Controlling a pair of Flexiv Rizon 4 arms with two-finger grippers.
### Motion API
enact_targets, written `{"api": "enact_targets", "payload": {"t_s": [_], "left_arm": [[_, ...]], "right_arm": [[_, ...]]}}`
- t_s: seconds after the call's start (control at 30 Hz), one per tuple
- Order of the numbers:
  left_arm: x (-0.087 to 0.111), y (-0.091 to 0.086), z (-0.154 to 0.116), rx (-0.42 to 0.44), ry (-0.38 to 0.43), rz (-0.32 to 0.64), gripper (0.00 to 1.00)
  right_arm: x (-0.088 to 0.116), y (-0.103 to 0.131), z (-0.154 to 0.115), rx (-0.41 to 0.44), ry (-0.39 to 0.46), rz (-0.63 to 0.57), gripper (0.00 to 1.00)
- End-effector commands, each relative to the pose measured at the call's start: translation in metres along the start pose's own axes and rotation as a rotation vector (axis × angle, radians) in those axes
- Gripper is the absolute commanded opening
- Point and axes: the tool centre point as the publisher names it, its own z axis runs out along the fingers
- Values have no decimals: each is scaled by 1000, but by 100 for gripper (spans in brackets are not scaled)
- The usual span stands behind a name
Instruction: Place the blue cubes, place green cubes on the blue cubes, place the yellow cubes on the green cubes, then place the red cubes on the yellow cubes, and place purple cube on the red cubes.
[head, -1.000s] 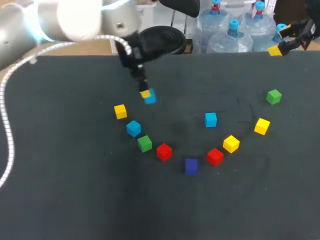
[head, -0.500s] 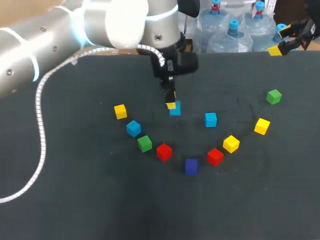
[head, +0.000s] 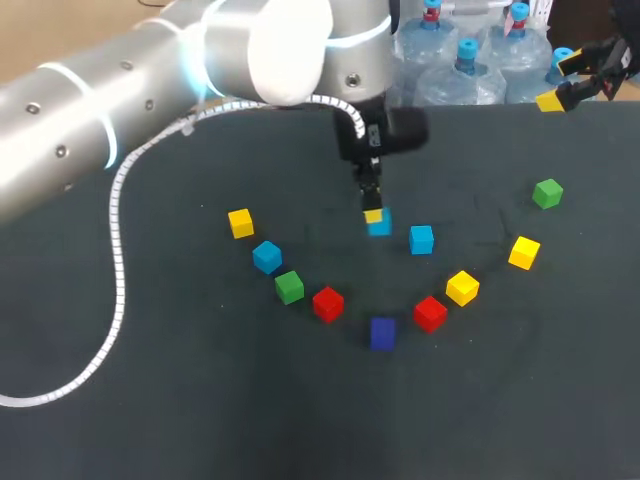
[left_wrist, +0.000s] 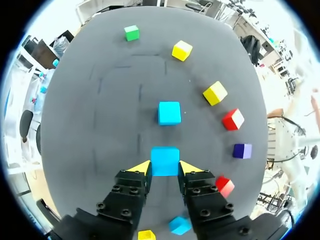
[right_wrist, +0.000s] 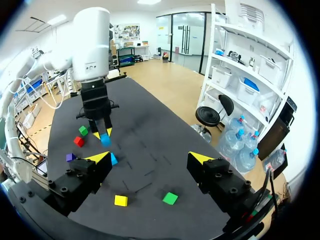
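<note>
Left to right across the dark grey table (head: 200, 420), a small yellow wooden cube (head: 240, 222), a loose blue cube (head: 267, 257), a green cube (head: 290, 287) and a red cube (head: 328, 303) lie apart in an arc. At centre, the left gripper (left_wrist: 165, 169) pinches a second blue cube (left_wrist: 165, 161) between its yellow-tipped fingers (one tip pressed to each side face), near a third blue cube (left_wrist: 169, 112) lying free ahead of it. At the far right corner, the right gripper (right_wrist: 150, 158) hangs with fingers spread wide, holding nothing.
</note>
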Motion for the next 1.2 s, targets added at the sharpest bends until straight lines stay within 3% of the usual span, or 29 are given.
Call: {"api": "enact_targets", "payload": {"t_s": [0.03, 0.27, 0.47, 0.73, 1.2], "left_arm": [[-5, -4, 5, -4, 1, -20, 0], [-9, -16, 15, 19, -41, -81, 0], [-6, -11, 25, 42, -58, -113, 0], [-11, -17, 31, 23, -1, -36, 0], [-20, -6, 31, -3, 27, -3, 0]], "right_arm": [[0, 0, 0, 1, -1, 0, 100], [0, 0, 0, 1, -1, 0, 100], [0, 0, 0, 1, -1, 0, 100], [0, 0, 0, 1, -1, 0, 100], [0, 0, 0, 1, -1, 0, 100]]}}
